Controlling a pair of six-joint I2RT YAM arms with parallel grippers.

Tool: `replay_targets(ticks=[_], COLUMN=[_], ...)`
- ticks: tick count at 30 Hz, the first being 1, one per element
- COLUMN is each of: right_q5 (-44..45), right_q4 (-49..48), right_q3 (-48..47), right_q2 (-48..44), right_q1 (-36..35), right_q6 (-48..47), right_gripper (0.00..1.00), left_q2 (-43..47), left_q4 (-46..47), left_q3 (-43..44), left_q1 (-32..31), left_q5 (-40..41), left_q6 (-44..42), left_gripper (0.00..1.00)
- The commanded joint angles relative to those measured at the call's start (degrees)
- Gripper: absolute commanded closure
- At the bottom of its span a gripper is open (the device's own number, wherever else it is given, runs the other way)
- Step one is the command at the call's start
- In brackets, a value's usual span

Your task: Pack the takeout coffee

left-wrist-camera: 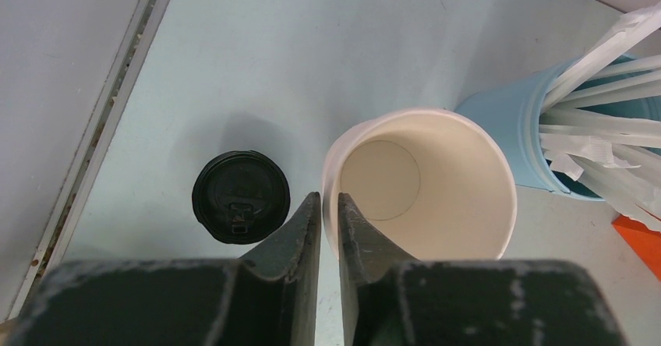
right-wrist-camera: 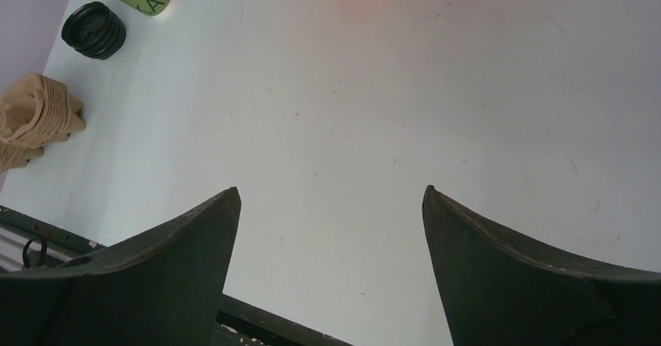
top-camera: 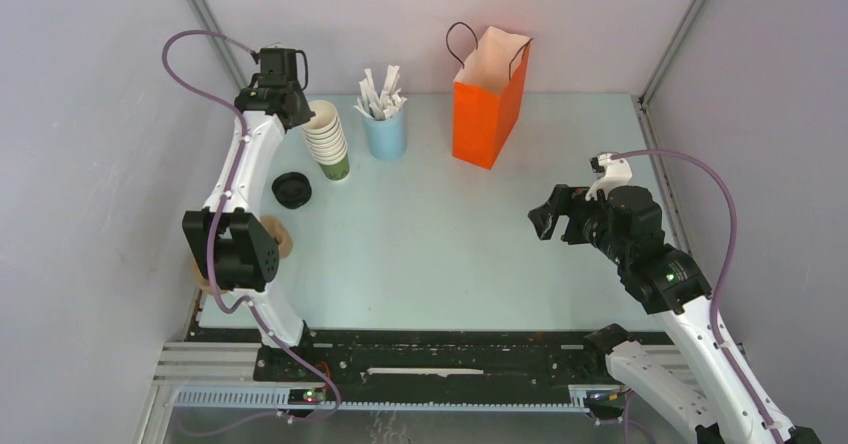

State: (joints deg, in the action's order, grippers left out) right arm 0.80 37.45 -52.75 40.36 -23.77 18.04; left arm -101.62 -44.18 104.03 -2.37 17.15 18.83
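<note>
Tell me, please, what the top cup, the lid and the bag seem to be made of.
Top cup: apparently paper; matte cream inside, thin rolled rim.
Lid: probably plastic; black, slight sheen, moulded ridges.
Bag: likely paper; matte orange, sharp creases, thin dark cord handles.

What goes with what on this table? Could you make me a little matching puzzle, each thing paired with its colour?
Things:
1. paper bag
2. plastic lids
3. cup holding white sticks
4. stack of paper cups

Colours:
A. black
B. light blue
C. orange
D. cream and green

Pairs: 1-C, 2-A, 3-B, 4-D
</note>
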Motion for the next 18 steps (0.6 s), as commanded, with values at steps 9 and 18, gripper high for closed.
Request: replay_targets(ticks=[9,18], right_q5=[0.1,0.2], right_q4=[-1.6,-1.6], right_q3=[-1.5,-1.5], right_q2=[0.2,0.4], right_q1=[-0.6,-0.8], right_q6=[1.0,1.0], right_gripper=[0.05,0.05], left_q2=[-0.3,0.5], left_q4=[1.1,0.9], left_q3=[0.1,0.6], left_q1=[0.9,1.0], left_q5=[-0.8,-0.8], left_q6=[-0.9,-0.8], left_gripper=[0.83,0.98])
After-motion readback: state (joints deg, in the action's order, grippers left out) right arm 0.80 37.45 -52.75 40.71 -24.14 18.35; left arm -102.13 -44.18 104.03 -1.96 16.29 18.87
